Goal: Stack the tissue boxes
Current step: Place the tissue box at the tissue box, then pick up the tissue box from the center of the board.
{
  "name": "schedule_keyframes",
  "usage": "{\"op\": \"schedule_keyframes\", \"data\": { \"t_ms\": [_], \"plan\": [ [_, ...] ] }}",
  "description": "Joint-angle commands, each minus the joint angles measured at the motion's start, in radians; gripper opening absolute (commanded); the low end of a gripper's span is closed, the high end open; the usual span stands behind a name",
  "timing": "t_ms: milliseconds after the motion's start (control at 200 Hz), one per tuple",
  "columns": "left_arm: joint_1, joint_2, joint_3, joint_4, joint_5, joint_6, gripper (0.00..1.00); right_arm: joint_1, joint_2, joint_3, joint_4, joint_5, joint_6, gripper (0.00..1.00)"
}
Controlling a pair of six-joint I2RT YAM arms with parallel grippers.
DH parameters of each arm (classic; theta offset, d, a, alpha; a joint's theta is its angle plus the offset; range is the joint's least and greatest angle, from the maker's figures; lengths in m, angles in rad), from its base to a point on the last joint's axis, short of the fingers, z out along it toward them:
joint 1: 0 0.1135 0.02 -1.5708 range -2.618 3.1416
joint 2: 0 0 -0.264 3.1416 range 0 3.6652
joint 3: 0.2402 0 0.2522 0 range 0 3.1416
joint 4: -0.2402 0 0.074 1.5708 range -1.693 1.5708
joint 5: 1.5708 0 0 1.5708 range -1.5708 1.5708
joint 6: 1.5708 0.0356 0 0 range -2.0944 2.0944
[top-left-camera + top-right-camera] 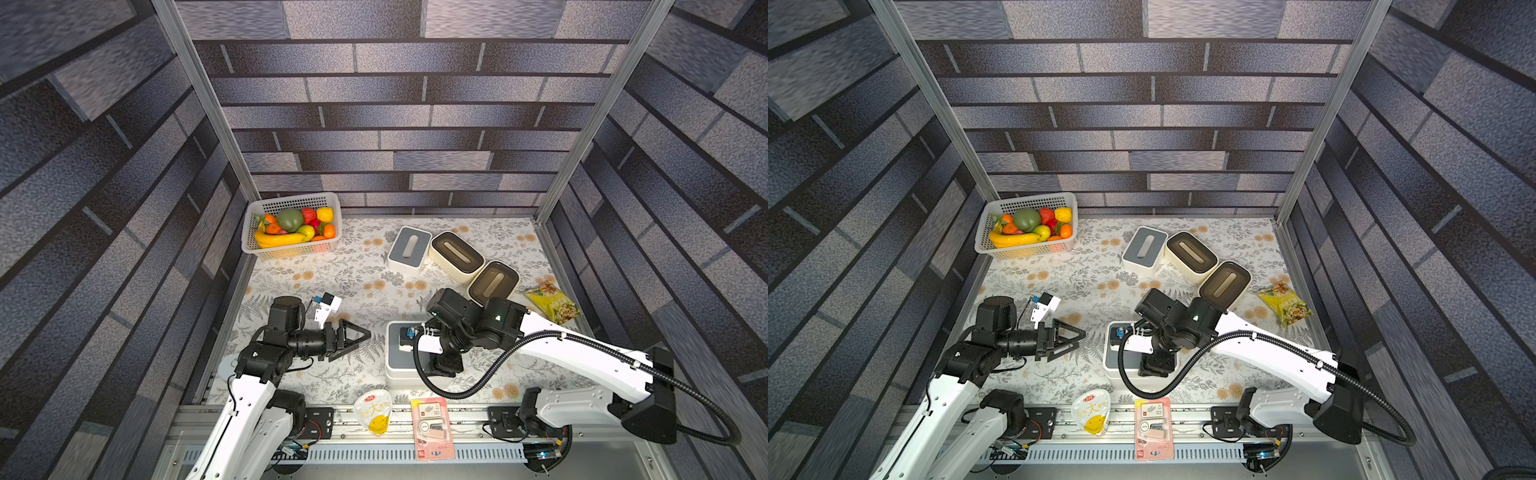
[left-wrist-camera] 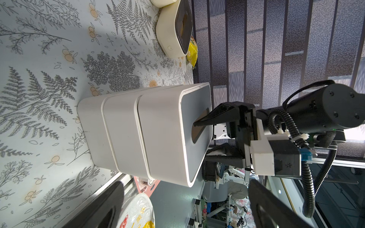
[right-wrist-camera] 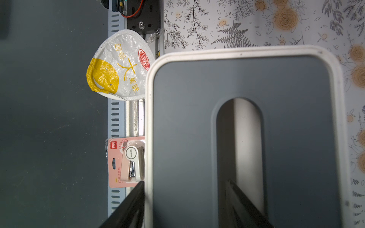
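Three white, grey-lidded rectangular tissue boxes (image 1: 395, 374) stand stacked on the floral surface (image 1: 332, 282). The right pincer (image 3: 185, 181) straddles the top box (image 2: 164, 128) wall, loosened; the left pincer (image 1: 353, 336) gapes empty, left of that stack.

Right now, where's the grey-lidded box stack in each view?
Top view: stack front centre.
Top view: stack front centre.
Left wrist: stack mid-frame, side-on.
Right wrist: stack from above, fills most of frame.
Shared landmark: white-yellow pouch near it, in all four.
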Motion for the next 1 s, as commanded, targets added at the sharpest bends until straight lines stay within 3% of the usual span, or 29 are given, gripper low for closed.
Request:
{"op": "schedule_keyframes", "data": {
  "t_ms": [0,441,586,757,992],
  "plan": [
    [0.008,0.013,0.008,0.002,-0.006,0.004,1.00,0.011,-0.026,0.030,-0.038,0.012,0.006,0.65],
    [-0.003,0.064,0.091,-0.042,-0.062,0.055,1.00,0.011,-0.120,0.059,-0.049,0.025,0.020,0.69],
    [-0.036,0.137,0.176,-0.012,-0.092,0.069,1.00,-0.001,-0.145,0.089,0.026,0.193,0.113,0.77],
    [-0.041,0.299,0.390,-0.055,-0.193,0.146,1.00,-0.189,-0.102,0.197,0.130,0.215,0.303,0.78],
    [0.001,0.616,0.594,0.007,-0.282,0.131,1.00,-0.403,0.125,0.286,0.269,0.291,0.388,0.78]
  ]
}}
